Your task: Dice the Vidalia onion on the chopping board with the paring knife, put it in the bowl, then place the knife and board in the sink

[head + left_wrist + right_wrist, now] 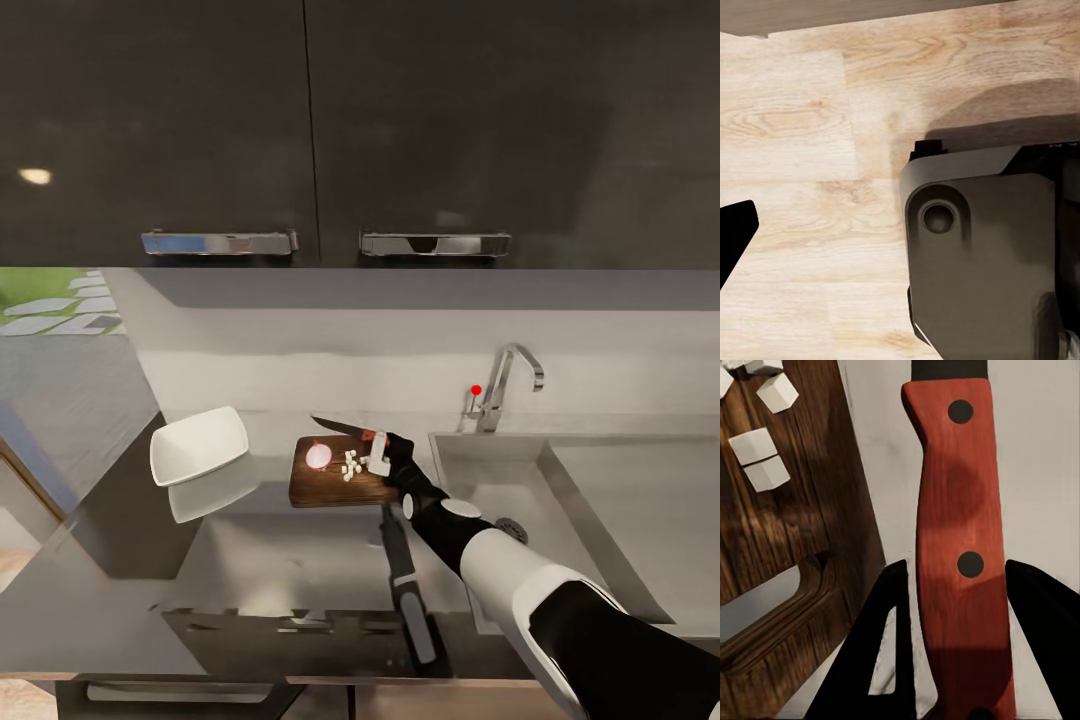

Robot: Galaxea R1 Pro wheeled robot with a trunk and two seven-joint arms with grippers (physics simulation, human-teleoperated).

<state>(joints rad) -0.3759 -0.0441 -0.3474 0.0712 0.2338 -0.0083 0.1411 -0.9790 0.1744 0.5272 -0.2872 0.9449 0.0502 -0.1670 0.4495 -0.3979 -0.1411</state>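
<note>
Grey countertop under dark cabinets is seen, with the robot's own base over a pale wooden floor in the left wrist view. Whether the left pincer is open or closed cannot be told. Nearer the board, the right gripper is closed around the red handle of the paring knife, whose dark blade points left along the back edge of the chopping board. On the board, small white cubes lie next to a pinkish onion piece, so the dicing is judged partly done. Further left, the white bowl is not yet filled, as far as can be seen. To the right, the sink holds neither knife nor board. The blade tip is hard to make out.
</note>
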